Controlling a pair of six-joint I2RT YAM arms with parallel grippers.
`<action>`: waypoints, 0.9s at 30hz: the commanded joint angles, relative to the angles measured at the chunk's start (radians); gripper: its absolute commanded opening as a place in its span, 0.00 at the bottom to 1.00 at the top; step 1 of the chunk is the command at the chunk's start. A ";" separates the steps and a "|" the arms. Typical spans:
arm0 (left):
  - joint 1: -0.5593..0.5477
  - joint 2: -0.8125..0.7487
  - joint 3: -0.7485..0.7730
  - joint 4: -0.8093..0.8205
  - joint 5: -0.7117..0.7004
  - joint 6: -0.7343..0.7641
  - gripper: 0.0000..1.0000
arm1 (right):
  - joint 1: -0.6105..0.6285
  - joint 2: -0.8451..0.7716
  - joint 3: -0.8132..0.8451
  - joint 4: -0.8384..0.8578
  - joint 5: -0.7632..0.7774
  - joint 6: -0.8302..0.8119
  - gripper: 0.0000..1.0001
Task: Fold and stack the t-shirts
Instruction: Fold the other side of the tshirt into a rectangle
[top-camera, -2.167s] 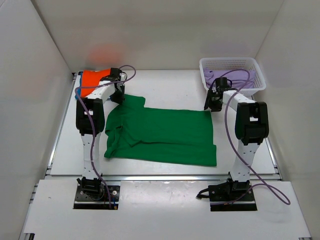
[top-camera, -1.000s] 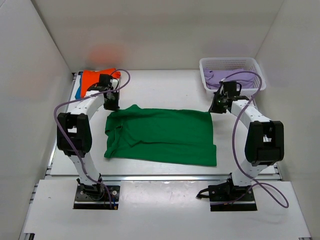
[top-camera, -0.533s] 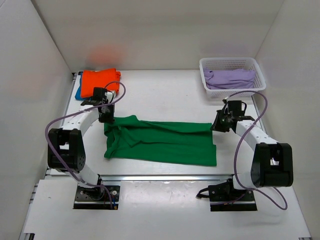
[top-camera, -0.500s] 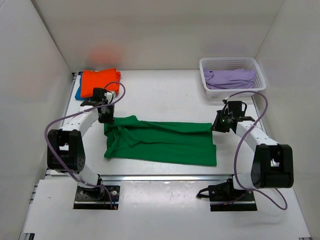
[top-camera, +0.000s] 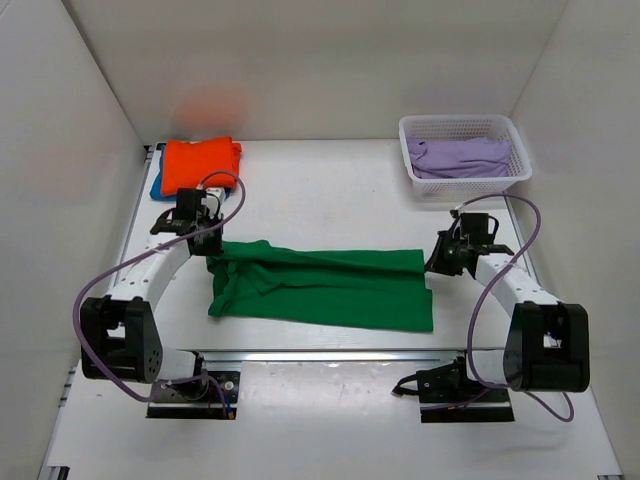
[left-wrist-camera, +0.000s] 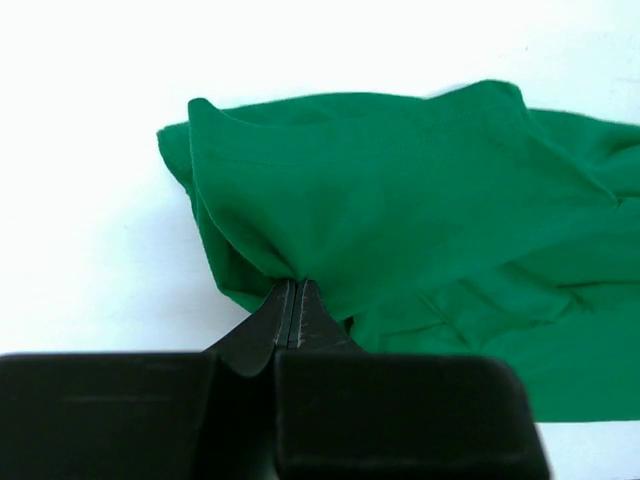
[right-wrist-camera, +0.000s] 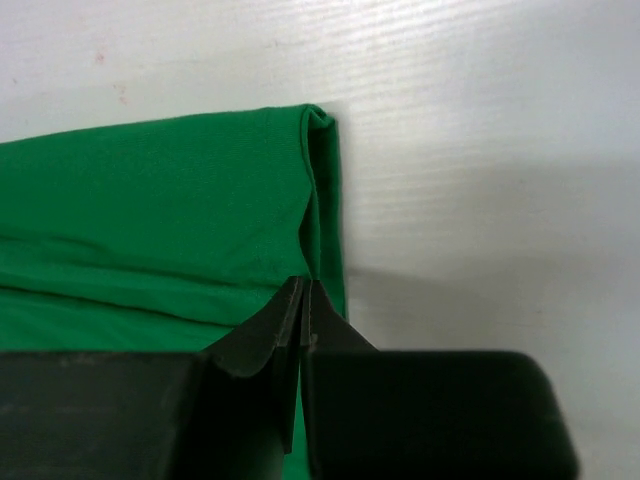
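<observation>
Left gripper (left-wrist-camera: 296, 300): we saw both jaws pressed together on a pinch of the green shirt (left-wrist-camera: 400, 200) at its sleeve end, the cloth bunched and raised at the tips.
Right gripper (right-wrist-camera: 303, 300): clamped likewise, on the shirt's far right corner, where the cloth lay doubled over.
Green shirt: we noted it across the middle of the table (top-camera: 330, 185), between the two arms, its far edge lifted over the rest in a long fold.
Orange shirt (top-camera: 198, 163): folded, at the far left, lying on the blue shirt (top-camera: 156, 186); we saw only a strip of blue.
Basket (top-camera: 465, 124): far right, holding purple cloth (top-camera: 458, 155).
</observation>
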 joint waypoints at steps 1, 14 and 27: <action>-0.009 -0.047 -0.033 0.015 -0.016 -0.005 0.00 | 0.003 -0.045 -0.018 0.008 0.005 0.003 0.01; 0.000 -0.202 -0.066 -0.031 0.000 -0.158 0.38 | -0.047 -0.118 -0.005 -0.105 0.059 -0.006 0.25; -0.186 -0.187 -0.260 0.185 0.047 -0.410 0.27 | 0.080 0.116 0.150 0.060 -0.119 -0.066 0.00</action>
